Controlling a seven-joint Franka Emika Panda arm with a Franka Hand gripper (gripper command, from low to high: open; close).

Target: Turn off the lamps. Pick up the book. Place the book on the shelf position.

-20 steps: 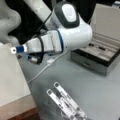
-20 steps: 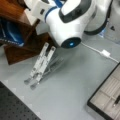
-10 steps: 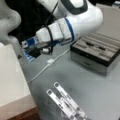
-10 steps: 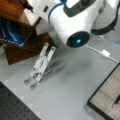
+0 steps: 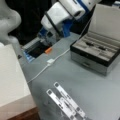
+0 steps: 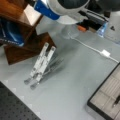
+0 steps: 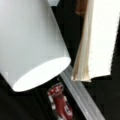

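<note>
The arm [image 5: 65,15] reaches down from two o'clock in a front view, and the gripper [image 5: 46,41] hangs at about eleven o'clock of the frame, high above the table. An orange switch [image 5: 48,50] sits near the gripper's five o'clock. Whether the pincer's fingers are apart or together, I cannot tell; nothing shows in its grasp.

The book [image 5: 11,77] lies as a wide white slab at nine o'clock in that front view, on top of the brown shelf board [image 5: 25,116], whose edge peeks out at seven o'clock. It is well apart from the gripper. In the wrist view the book [image 7: 102,37] stands at two o'clock with its cream page edges turned to the camera. A white lamp shade [image 7: 30,45] fills ten o'clock, and a red switch [image 7: 60,102] shows at six o'clock.

A white cable [image 5: 40,71] with a small inline block [image 5: 50,61] runs across the grey table [image 5: 82,82]. An open grey case [image 5: 100,52] rests at three o'clock, and metal stand strips [image 5: 65,102] lie at six o'clock. In a front view the shelf board [image 6: 37,42] sits at ten o'clock, with the strips [image 6: 41,63] just beside it.
</note>
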